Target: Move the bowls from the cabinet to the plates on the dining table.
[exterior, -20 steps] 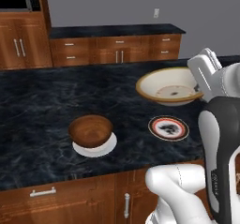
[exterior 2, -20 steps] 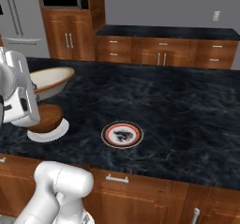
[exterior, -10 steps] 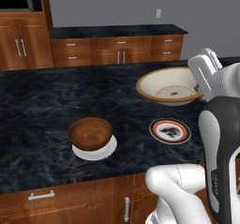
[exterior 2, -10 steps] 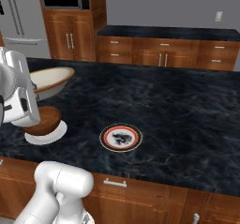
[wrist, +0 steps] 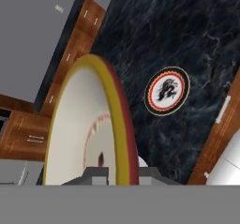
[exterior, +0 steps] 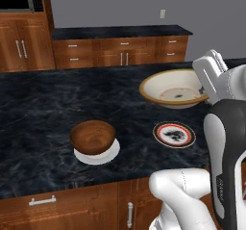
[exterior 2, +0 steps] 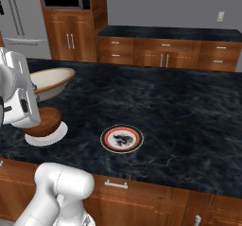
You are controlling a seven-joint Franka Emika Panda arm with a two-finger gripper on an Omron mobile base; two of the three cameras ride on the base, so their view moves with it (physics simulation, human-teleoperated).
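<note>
No writing to read here except small, blurred brand lettering on the dark part of the arm, no label or number. Beyond that, the nearest thing to a sign is the dark emblem in the middle of the red-ringed plate [exterior: 174, 134] on the bench [exterior: 38, 108], and it looks like a dragon. The cream bowl [exterior: 175, 89] has a dark speck inside, no letters.

Both base views look forward and down across the desk [exterior: 38, 104] from behind the arm, one from its left, one from its right. They share the desk top, the patterned plate [exterior: 174, 134] near its front edge, and the far cabinets [exterior 2: 165, 55]. The hand view sits very close to the cream bowl [wrist: 89, 129], facing along its rim toward the same plate.
</note>
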